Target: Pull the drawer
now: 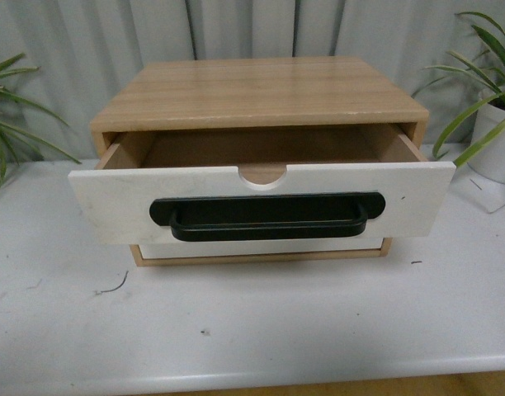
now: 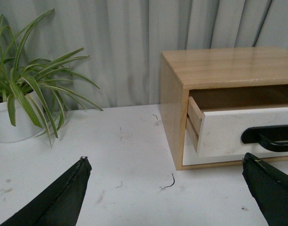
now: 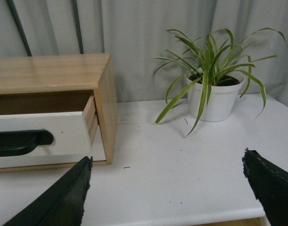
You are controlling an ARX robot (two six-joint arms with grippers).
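Observation:
The drawer (image 1: 104, 202), white-fronted with a semicircular notch in its top edge, stands pulled partway out of the wooden cabinet (image 1: 261, 91). Its long black bar handle (image 1: 267, 216) spans the front's middle. The drawer's inside shows bare wood. The left wrist view shows the drawer (image 2: 228, 132) from its left side, with my left gripper (image 2: 166, 162) open over the table, clear of the cabinet. The drawer (image 3: 50, 136) also shows in the right wrist view, where my right gripper (image 3: 167, 162) hangs open beside the cabinet's right corner. Neither gripper appears in the front view.
A plain white drawer front (image 1: 261, 247) without a handle sits below the pulled one. Potted plants stand at each side: one (image 2: 21, 103) left of the cabinet, one (image 3: 212, 89) right of it. The white table (image 1: 252, 322) ends in a front edge close to me.

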